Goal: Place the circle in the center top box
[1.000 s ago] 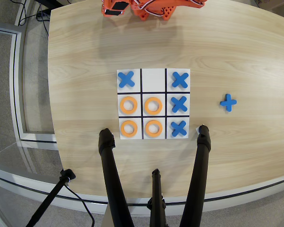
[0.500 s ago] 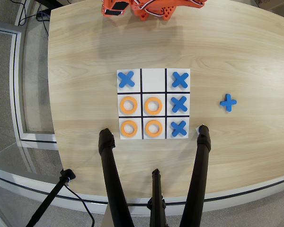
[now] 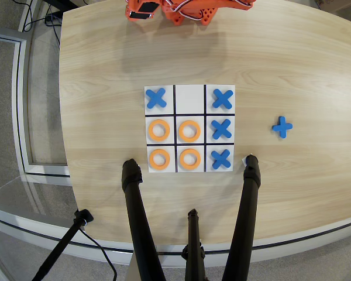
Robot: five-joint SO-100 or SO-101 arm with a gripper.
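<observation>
Four orange rings fill the lower two rows of the board's [image 3: 190, 88] left and middle columns; none is off the board. The center top box [image 3: 189, 99] stays empty near the table's [image 3: 93, 70] middle. My claw's state I cannot tell. Lifting one ring could nudge its neighbours.
</observation>
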